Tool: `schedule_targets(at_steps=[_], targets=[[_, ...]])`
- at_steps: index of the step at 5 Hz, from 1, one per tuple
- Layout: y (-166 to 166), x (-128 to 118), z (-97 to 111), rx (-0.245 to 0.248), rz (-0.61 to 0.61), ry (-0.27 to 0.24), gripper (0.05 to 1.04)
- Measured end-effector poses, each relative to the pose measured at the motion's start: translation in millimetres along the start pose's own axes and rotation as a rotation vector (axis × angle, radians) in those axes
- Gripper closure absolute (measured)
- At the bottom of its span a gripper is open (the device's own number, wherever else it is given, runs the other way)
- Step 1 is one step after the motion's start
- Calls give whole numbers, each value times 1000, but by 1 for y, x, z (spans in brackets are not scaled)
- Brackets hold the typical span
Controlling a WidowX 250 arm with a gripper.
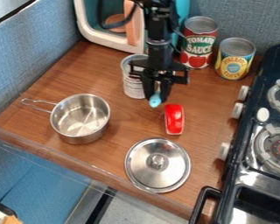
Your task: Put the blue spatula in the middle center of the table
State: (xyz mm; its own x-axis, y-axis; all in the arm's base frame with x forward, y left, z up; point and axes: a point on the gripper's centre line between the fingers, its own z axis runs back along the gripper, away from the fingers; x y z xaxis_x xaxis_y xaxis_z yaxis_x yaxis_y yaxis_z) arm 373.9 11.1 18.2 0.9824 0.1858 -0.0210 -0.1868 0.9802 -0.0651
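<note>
The black gripper (156,95) hangs over the upper middle of the wooden table, pointing down. Its fingers are closed around the blue spatula (155,100), whose rounded light-blue end sticks out below them. The arm and gripper hide much of the spatula. A strip of similar blue shows behind the arm near the top edge; I cannot tell if it belongs to the spatula.
A metal pot (81,117) stands left, a lid (157,165) lies at the front, and a red object (174,119) is right of the gripper. Behind are a can (134,85), a tomato can (198,43) and a yellow can (235,59). The stove (256,175) borders the right.
</note>
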Motion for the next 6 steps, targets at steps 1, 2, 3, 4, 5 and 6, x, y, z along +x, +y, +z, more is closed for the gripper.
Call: schedule_targets(at_steps=[1, 2, 3, 4, 5, 6], targets=[[28, 3, 10, -22, 25, -16, 756], [51, 2, 13, -41, 19, -5, 755], [63, -2, 15, -33, -7, 8, 755], [66, -4, 13, -17, -45, 14, 755], [53, -1, 12, 0, -87, -5, 756], [23, 2, 9, 27, -154, -26, 756]])
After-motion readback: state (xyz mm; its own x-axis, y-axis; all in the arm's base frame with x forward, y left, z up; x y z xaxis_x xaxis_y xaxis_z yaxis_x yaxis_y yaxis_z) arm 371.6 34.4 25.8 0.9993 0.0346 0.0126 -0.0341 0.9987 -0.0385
